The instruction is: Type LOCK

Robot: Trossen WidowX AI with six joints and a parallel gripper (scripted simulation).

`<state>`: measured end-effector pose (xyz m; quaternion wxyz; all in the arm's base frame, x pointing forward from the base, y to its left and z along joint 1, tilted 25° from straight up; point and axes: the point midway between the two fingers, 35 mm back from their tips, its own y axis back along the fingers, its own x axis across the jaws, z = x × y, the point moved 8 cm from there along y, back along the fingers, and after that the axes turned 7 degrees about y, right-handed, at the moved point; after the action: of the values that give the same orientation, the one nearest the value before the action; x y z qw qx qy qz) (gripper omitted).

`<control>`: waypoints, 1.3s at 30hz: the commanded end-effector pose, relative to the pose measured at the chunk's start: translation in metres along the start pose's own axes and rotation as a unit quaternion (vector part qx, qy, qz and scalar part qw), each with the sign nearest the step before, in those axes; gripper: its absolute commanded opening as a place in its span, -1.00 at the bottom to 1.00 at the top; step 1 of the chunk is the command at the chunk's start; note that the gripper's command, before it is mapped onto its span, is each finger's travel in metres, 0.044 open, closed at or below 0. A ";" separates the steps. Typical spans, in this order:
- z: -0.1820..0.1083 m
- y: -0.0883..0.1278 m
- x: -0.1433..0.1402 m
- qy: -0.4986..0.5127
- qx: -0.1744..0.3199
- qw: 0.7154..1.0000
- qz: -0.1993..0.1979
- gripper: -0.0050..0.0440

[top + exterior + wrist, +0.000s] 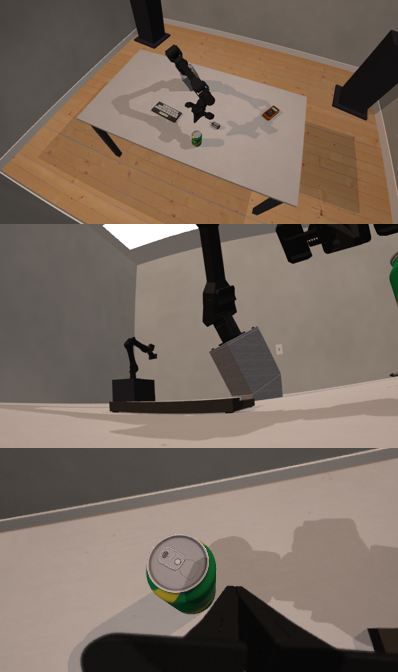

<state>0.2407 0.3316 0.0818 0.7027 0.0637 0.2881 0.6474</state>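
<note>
Hand closed, between keyboard and can.

The 1 black arm is reaching out and down from its base over the table, its wrist bending steeply so that the gripper is pointing downward, with both fingers pressing fully together into a single wedge-shaped tip and gripping nothing
</note>
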 end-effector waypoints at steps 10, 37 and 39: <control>-0.040 -0.074 -0.171 0.053 0.266 0.962 0.015 -1.00; -0.069 -0.075 -0.283 0.040 0.342 0.938 0.035 -1.00; -0.068 -0.076 -0.282 0.040 0.344 0.938 0.034 -1.00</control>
<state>0.2744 0.0345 0.0749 0.6047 0.2895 0.5242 0.5251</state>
